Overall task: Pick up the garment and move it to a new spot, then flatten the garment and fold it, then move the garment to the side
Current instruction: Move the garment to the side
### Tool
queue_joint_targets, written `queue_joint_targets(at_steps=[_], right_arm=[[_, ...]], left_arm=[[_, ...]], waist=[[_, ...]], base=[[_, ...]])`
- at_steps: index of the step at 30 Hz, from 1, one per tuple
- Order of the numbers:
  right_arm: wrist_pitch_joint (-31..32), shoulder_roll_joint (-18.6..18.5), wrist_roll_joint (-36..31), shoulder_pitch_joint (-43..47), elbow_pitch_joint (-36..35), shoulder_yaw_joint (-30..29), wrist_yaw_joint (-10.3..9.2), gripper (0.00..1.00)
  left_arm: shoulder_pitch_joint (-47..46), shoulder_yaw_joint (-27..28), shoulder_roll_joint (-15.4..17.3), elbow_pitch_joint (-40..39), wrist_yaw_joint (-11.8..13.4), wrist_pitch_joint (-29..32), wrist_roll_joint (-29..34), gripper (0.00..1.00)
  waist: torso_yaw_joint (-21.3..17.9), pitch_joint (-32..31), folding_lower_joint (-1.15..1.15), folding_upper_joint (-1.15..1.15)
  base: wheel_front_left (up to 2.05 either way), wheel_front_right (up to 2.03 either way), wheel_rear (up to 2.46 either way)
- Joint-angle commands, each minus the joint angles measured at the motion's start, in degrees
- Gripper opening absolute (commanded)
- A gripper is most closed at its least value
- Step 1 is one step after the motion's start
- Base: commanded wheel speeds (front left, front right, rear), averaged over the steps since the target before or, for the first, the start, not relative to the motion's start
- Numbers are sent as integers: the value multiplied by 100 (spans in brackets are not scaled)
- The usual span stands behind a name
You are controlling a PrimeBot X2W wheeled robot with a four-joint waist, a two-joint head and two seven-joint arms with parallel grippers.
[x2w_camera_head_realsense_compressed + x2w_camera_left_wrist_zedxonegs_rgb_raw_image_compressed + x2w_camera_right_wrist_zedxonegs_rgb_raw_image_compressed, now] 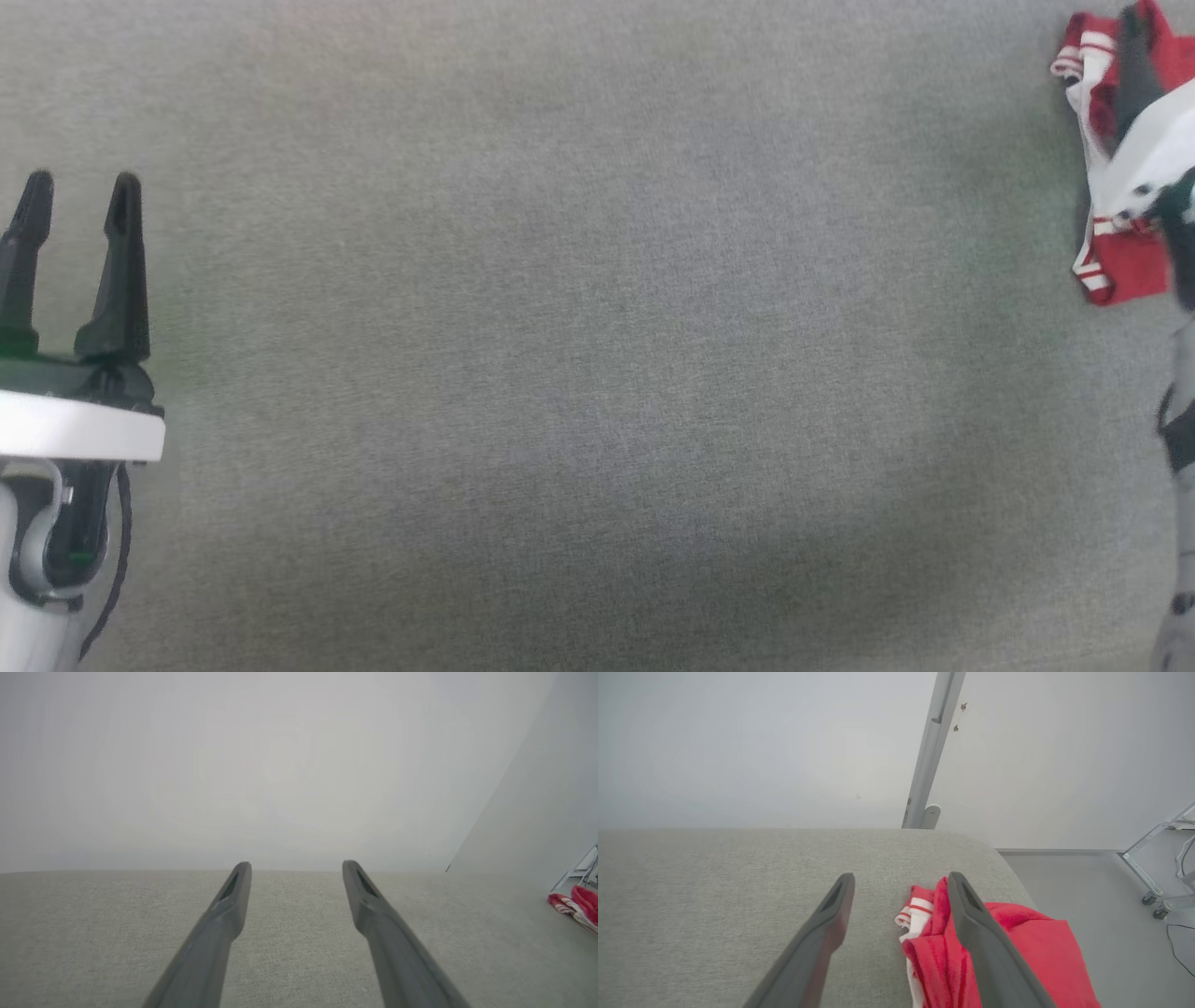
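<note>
The garment (1125, 266), a crumpled red jersey with white striped trim, lies at the far right of the grey fabric surface (579, 355). My right gripper (901, 879) hangs open just over it. Its right finger (971, 924) crosses the red cloth, and the striped trim (917, 910) shows between the two fingers. In the head view the right arm's white wrist housing (1153, 154) covers the middle of the garment. My left gripper (79, 191) stands open at the far left with nothing between its fingers. From the left wrist view the left gripper (295, 868) sees the garment (577, 905) far off to its right.
The garment lies near the surface's rounded far corner (994, 844), beyond which the floor (1087, 891) drops away. A grey metal post (929, 751) stands behind that corner, and a wheeled metal frame (1153, 882) stands on the floor. A pale wall runs along the back.
</note>
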Motion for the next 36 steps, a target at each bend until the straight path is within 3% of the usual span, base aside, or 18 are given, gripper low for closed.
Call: queue_joint_targets(at_steps=[1, 15, 25, 36], right_arm=[[-80, 30, 42, 88, 9, 43, -4, 100], [-1470, 75, 668, 1123, -17, 785, -4, 100], [-1941, 17, 828, 1932, -37, 996, -4, 100], [-2186, 202, 856, 2830, -275, 861, -4, 100]], left_arm=[[82, 41, -9, 16, -8, -26, 83, 100], [980, 680, -275, 168, -8, -26, 420, 100], [1691, 1117, -564, 132, -8, -26, 603, 100], [2379, 1358, -712, 112, -8, -26, 749, 100]], waist=[[56, -95, 0, 0], [398, -934, 0, 0], [580, -1558, 0, 0], [738, -1979, 0, 0]], base=[[0, 0, 0], [0, 0, 0], [0, 0, 0], [0, 0, 0]])
